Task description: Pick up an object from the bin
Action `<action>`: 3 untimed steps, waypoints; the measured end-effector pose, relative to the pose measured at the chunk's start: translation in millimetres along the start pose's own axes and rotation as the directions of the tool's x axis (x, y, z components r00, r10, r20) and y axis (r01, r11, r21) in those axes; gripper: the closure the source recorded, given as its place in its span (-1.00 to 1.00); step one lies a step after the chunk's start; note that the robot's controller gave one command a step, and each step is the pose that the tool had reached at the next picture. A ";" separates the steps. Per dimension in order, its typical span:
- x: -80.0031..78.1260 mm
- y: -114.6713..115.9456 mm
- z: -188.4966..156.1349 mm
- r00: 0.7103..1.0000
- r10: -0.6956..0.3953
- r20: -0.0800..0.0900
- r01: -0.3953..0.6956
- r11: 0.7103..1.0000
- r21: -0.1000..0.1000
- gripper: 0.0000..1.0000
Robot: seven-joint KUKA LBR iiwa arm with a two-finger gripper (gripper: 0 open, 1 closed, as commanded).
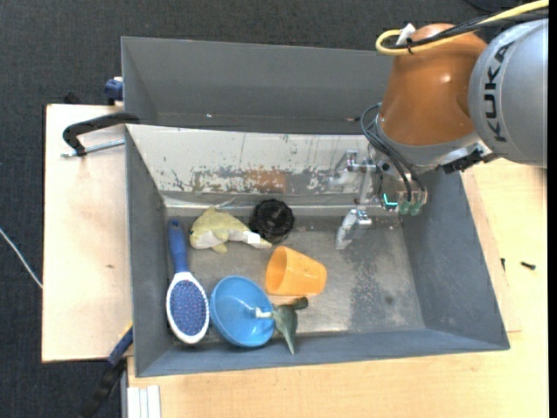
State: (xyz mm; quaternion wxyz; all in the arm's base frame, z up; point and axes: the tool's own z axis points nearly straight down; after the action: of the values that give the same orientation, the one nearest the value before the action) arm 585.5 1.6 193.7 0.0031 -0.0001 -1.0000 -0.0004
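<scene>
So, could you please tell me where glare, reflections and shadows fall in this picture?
In the camera view, the bin's back wall shows a bright, scuffed sheen and seems to mirror the gripper just above it. In the same view the orange cover carries a pale highlight near its top, while the orange cup and blue dish cast only soft shadows.
</scene>
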 end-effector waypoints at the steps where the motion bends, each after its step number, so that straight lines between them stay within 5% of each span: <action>1: -2.1 76.1 52.1 1.000 -0.022 0.014 0.022 1.000 0.001 -1.00; 2: -12.7 142.2 61.6 0.994 -0.111 0.013 0.111 0.994 -0.003 -1.00; 3: -7.0 172.7 70.2 0.999 -0.032 0.010 0.032 0.999 -0.003 -1.00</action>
State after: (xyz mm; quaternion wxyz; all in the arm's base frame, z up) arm 592.1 174.4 123.6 -0.0017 0.0158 -0.9999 -0.0019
